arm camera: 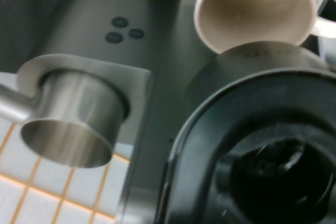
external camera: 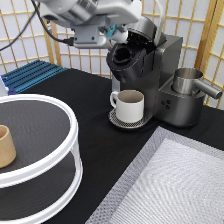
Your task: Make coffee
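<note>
The dark grey coffee machine (external camera: 155,75) stands at the exterior view's top right with its lid up and its round pod chamber (external camera: 122,55) open. The wrist view shows the chamber (arm camera: 277,165) dark and empty. My gripper (external camera: 118,34) hangs just above and a little to the left of the chamber. A small white and light-blue piece held at its tip looks like the coffee pod (external camera: 121,33), mostly hidden by the hand. A cream-white handled mug (external camera: 129,105) stands empty on the machine's drip tray; its rim also shows in the wrist view (arm camera: 255,25).
A steel milk jug (external camera: 189,80) with a long handle sits on the machine's right side and shows in the wrist view (arm camera: 71,125). A white two-tier round shelf (external camera: 70,150) at the left holds a tan handleless cup (external camera: 5,146). A grey mat (external camera: 170,185) lies at the bottom right. A blue rack (external camera: 30,74) sits at the left.
</note>
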{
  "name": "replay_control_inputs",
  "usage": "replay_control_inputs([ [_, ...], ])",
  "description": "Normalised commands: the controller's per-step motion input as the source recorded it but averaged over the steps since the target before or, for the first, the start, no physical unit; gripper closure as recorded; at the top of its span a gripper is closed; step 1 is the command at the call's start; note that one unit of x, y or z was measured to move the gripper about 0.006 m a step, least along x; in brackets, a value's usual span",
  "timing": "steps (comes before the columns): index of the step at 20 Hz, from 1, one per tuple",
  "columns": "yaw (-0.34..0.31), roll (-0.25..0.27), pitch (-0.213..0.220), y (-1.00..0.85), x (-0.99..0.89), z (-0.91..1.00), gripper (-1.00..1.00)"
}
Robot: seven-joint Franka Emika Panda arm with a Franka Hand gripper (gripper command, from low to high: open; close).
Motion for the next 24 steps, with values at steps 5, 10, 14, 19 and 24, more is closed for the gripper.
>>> replay_control_inputs([
  [5,0.005,-0.097,0.108,0.49,-0.01,0.16,1.0],
  [10,0.0,-0.103,0.099,0.34,0.11,0.0,1.0],
  [14,-0.004,-0.107,0.098,0.12,0.04,-0.1,1.0],
  [19,-0.002,-0.141,0.087,0.24,-0.04,-0.17,1.0],
  [24,0.0,-0.162,0.077,0.21,-0.05,-0.04,1.0],
])
